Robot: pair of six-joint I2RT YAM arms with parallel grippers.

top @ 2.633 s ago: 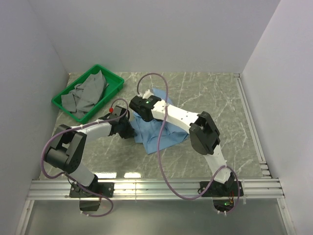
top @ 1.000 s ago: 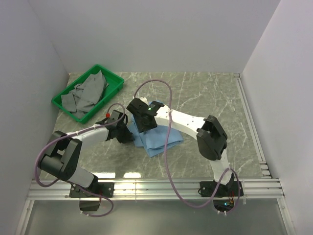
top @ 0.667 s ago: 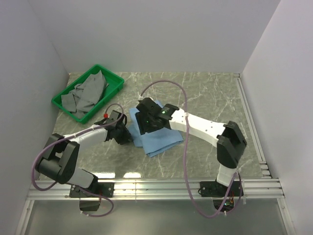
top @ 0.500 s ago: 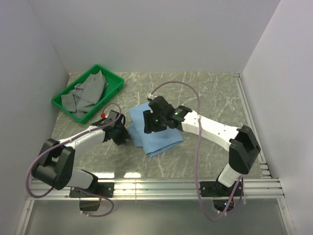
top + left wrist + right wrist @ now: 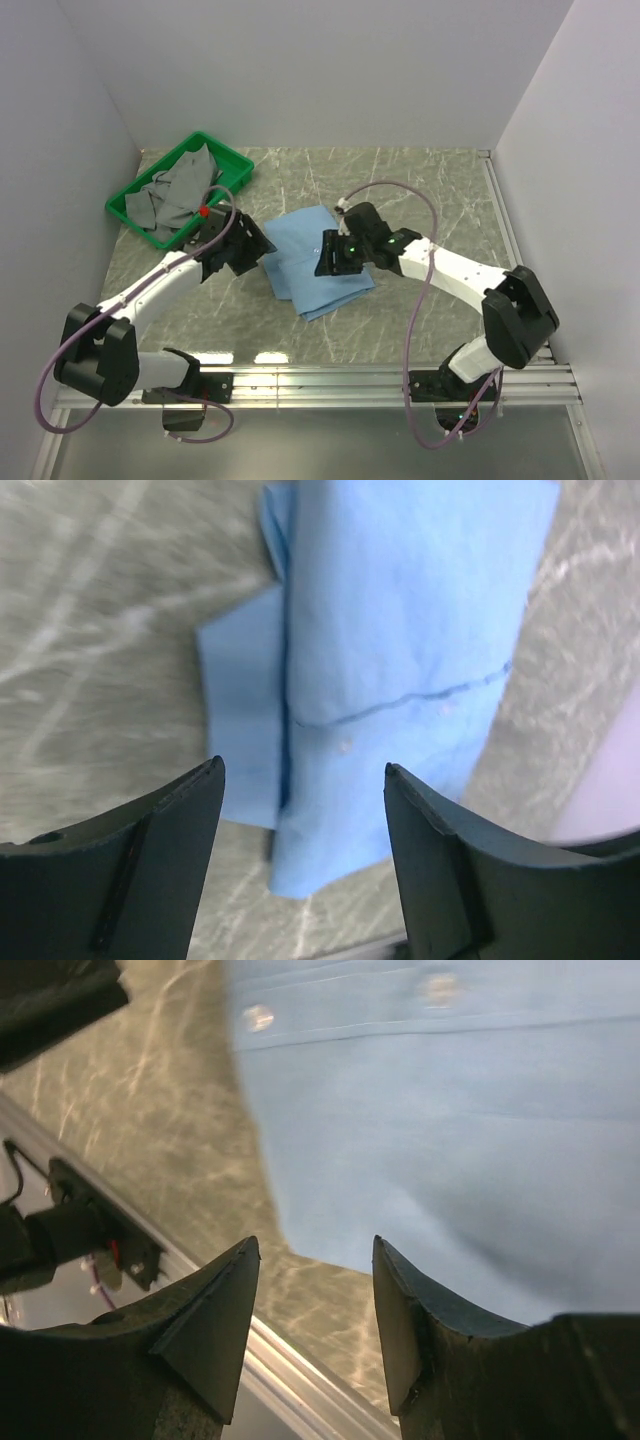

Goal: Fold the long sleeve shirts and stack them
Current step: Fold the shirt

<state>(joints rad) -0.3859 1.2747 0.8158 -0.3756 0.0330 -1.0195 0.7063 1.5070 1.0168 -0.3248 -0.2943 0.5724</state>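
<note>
A folded light blue long sleeve shirt (image 5: 305,262) lies flat in the middle of the marble table. It takes up much of the right wrist view, with a button placket and small buttons showing, and of the left wrist view. My left gripper (image 5: 258,243) is open and empty, just above the shirt's left edge (image 5: 303,770). My right gripper (image 5: 328,258) is open and empty, over the shirt's right part (image 5: 315,1245). Neither touches the cloth.
A green bin (image 5: 180,188) at the back left holds crumpled grey cloth (image 5: 178,192). White walls close in the table on three sides. A metal rail (image 5: 320,380) runs along the near edge, also seen in the right wrist view (image 5: 300,1380).
Both arms have drawn back from the shirt: the right gripper moved right and off the left part, the left gripper lifted back toward the bin. The shirt now lies flat, let go.
</note>
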